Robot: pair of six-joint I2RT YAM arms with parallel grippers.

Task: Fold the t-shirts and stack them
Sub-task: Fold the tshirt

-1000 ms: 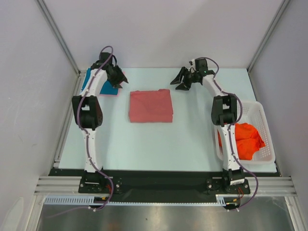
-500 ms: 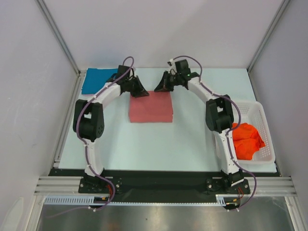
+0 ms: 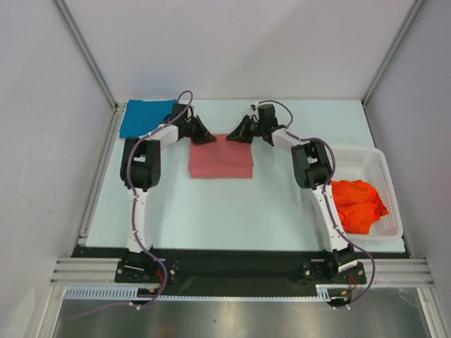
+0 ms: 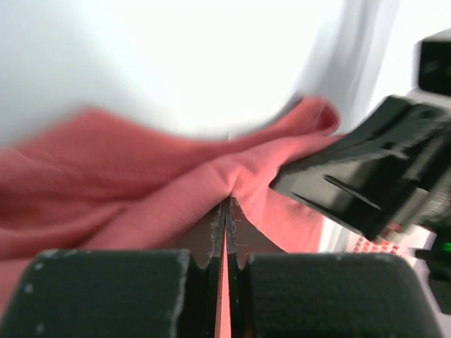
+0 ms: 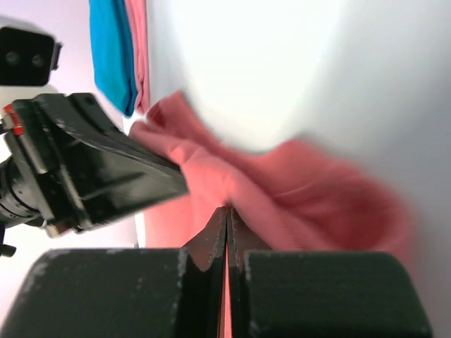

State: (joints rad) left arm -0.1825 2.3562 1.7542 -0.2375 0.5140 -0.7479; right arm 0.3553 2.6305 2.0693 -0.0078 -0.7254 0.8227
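I am pinching the red shirt.
My left gripper and right gripper are squeezing tight on its far edge; it is lying folded in the middle of the table.

Pale table; 3 plain grey-white walls, 1 beyond the fingers, 1 either side. 2 aluminium posts at far corners. Lighting even.
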